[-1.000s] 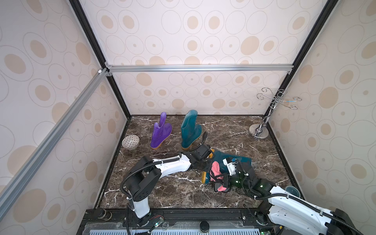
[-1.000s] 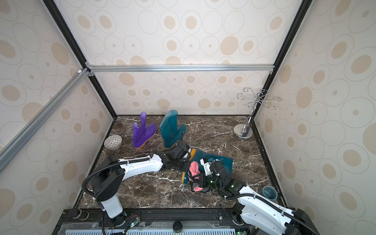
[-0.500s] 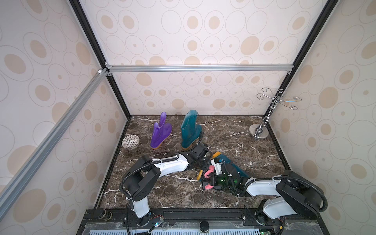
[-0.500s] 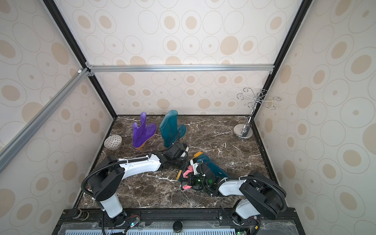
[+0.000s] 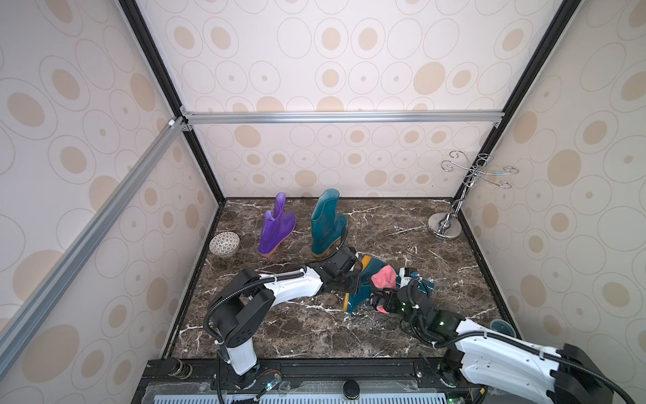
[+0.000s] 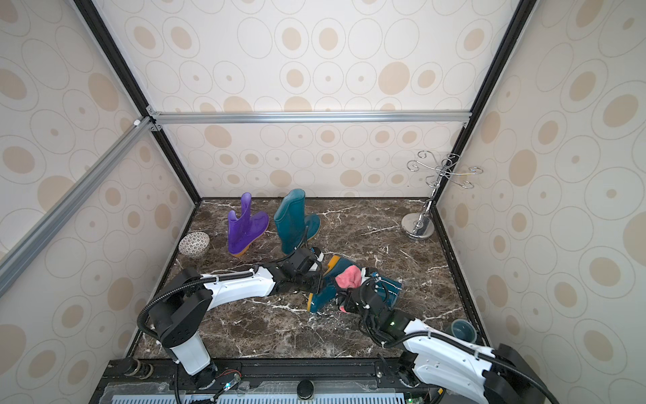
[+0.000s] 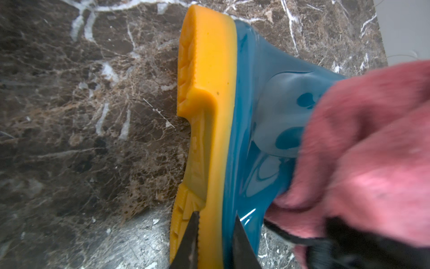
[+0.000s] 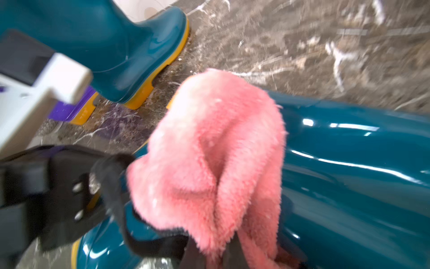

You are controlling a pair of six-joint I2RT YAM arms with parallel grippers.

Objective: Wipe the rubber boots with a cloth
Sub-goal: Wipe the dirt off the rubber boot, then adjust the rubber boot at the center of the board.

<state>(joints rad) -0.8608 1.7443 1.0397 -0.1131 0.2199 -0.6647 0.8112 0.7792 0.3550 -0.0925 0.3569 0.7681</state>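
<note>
Our left jaws pinch the yellow sole (image 7: pixel 209 93) of the lying teal boot (image 7: pixel 249 104); our right jaws clamp the pink cloth (image 8: pixel 209 151), so we press gently and sweep along the shaft

The cloth (image 5: pixel 383 276) lies on the toppled boot (image 5: pixel 361 297), before an upright boot (image 5: pixel 327 224).
</note>
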